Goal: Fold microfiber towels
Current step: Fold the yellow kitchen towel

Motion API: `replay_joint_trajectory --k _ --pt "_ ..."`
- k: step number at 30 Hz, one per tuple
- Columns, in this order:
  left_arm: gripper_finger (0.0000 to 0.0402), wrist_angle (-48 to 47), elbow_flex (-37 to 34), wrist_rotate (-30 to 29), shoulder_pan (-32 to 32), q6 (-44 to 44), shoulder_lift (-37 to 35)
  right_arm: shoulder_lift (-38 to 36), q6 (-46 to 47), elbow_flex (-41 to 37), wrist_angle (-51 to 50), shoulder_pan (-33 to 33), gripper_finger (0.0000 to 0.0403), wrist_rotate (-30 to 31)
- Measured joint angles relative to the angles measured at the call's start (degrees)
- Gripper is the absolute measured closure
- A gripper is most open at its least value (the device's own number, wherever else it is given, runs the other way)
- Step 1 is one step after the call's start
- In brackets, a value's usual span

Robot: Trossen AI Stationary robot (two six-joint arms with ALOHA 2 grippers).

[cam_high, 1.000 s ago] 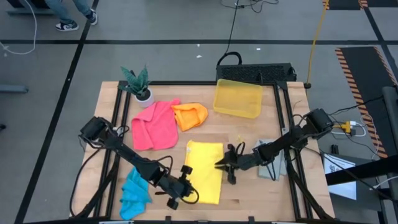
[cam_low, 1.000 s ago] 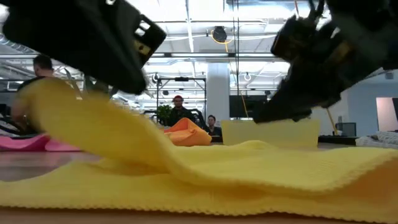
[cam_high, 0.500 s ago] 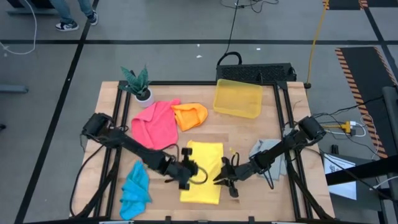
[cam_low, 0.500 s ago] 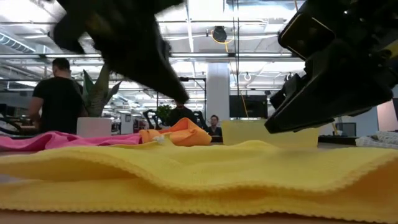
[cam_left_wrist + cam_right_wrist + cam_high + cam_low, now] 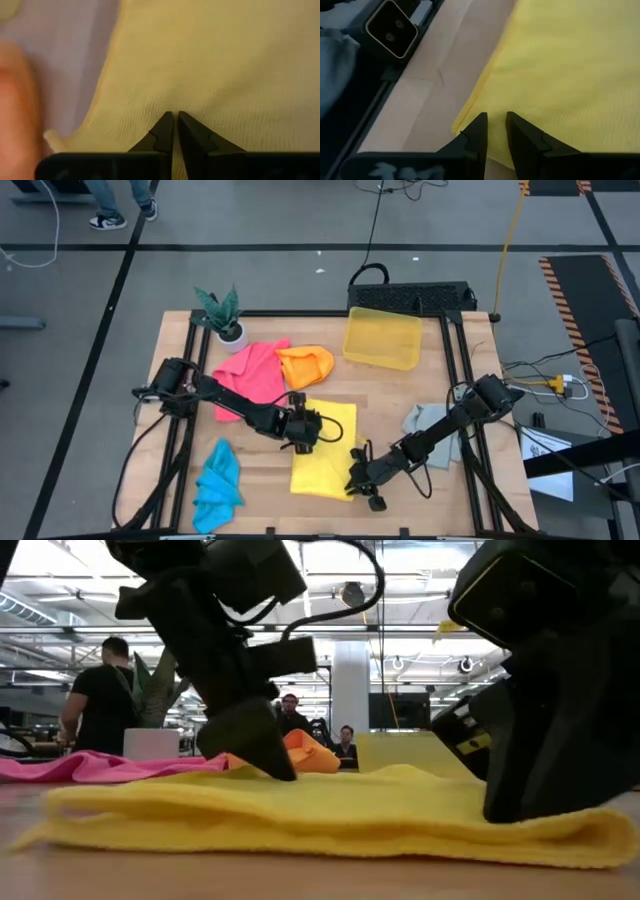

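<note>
Left hand (image 5: 303,427) resting shut on top of yellow towel (image 5: 326,448), mid-surface (image 5: 390,395), likely pinning fold line; blue towel (image 5: 217,485) bunched front-left, pink towel (image 5: 248,380) and orange towel (image 5: 306,365) waiting behind. Right hand (image 5: 358,479) pinching yellow towel's near right corner, fingers (image 5: 476,131) nearly together on cloth, probably squaring doubled layer; grey towel (image 5: 432,424) parked far right.

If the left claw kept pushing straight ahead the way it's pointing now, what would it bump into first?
Most likely the yellow towel. The left gripper has its fingers nearly together, tips right at the cloth, which fills the view ahead. The tips already rest on it.
</note>
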Motion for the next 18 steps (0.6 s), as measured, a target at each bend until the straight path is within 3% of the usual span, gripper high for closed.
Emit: replay_joint_trajectory --k 9,15,18 --pt "0.0369 0.5 0.4 -0.7 -0.6 3.5 -3.2 -4.9 -6.2 -0.8 0.0 1.5 0.0342 0.5" --pt "0.0369 2.0 0.6 0.5 -3.7 2.2 -5.6 -5.9 -5.7 -0.8 1.6 1.3 0.0342 11.2" --pt "0.0369 2.9 0.3 5.7 -5.5 0.6 -5.0 -5.0 -0.8 -0.8 0.7 0.2 0.0342 16.3"
